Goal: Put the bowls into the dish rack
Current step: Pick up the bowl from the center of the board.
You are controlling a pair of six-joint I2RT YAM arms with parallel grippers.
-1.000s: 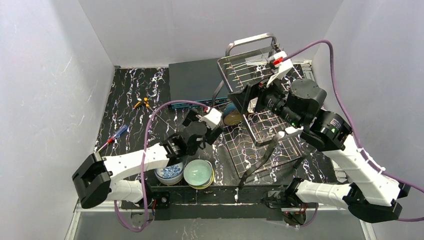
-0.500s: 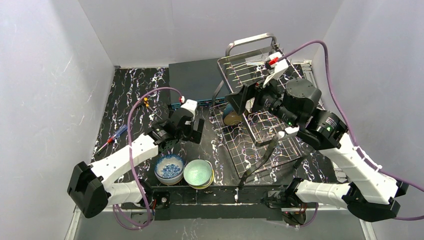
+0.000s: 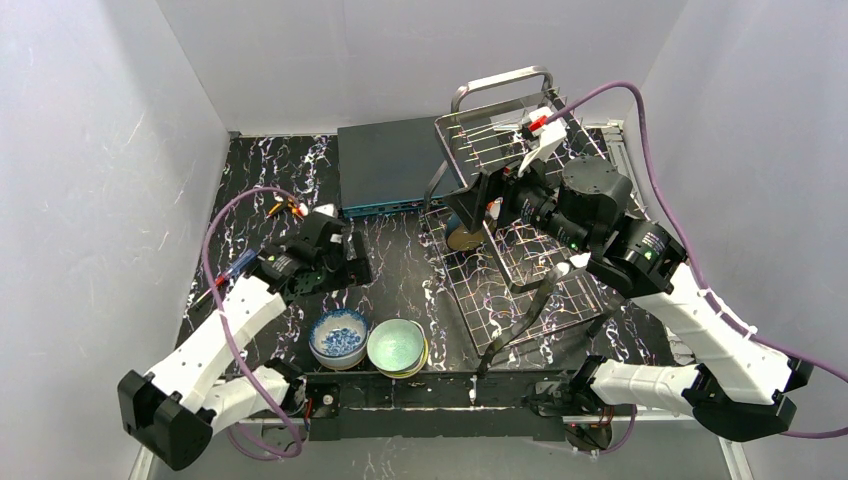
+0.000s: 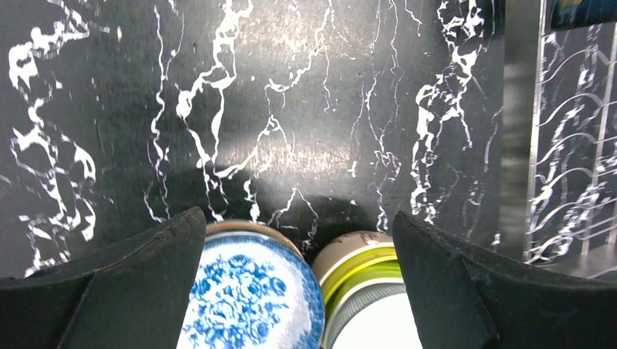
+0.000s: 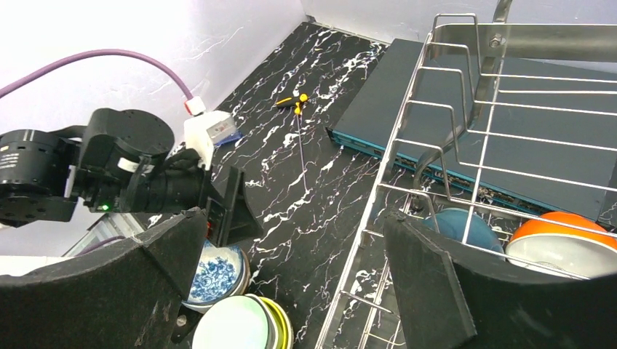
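Your left jaws: spread wide, empty, over the worktop [image 3: 400,265] just beyond the blue-patterned bowl [image 3: 339,338] and pale green bowl [image 3: 397,346], which sit side by side at the near edge. Your right jaws: spread wide, empty, above the dish rack [image 3: 497,300], right. Inside it: blue bowl [image 5: 451,222], orange bowl [image 5: 553,222].

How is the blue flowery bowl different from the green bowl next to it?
The blue flowery bowl has blue flowers on white; the green bowl is plain. The green bowl stands nearer the dish rack than the blue flowery bowl. Both sit upright on the table.
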